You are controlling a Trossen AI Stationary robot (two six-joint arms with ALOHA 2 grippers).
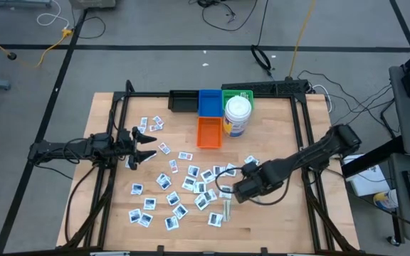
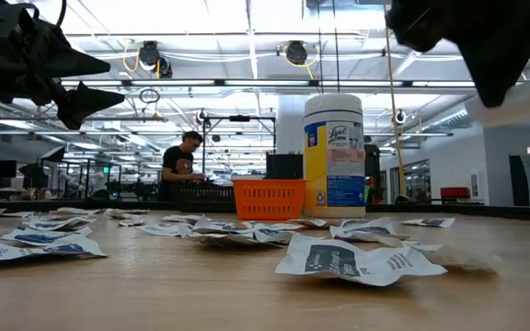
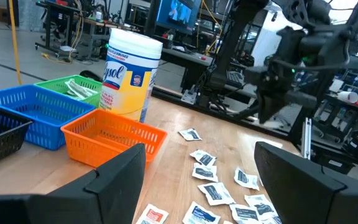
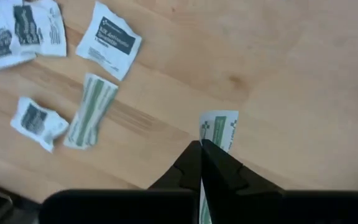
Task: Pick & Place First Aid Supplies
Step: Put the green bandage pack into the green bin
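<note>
Many small white first aid packets lie flat and scattered over the wooden table. One narrow green-and-white wrapped strip lies flat among them. My right gripper hovers above the table's right half, pointing down. It is shut on a second green-and-white strip. At the table's left, my left gripper stands level and open, with nothing between its fingers. My right gripper pinches the green-and-white strip near its middle between its two fingertips, which come from above and point down. The rest of the strip sticks out past the fingertips. It is lifted clear of the table.
At the far middle stand a black basket, a blue basket and a green basket holding strips. An orange basket sits in front of them beside a yellow-and-white wipes canister. A black frame borders the table.
</note>
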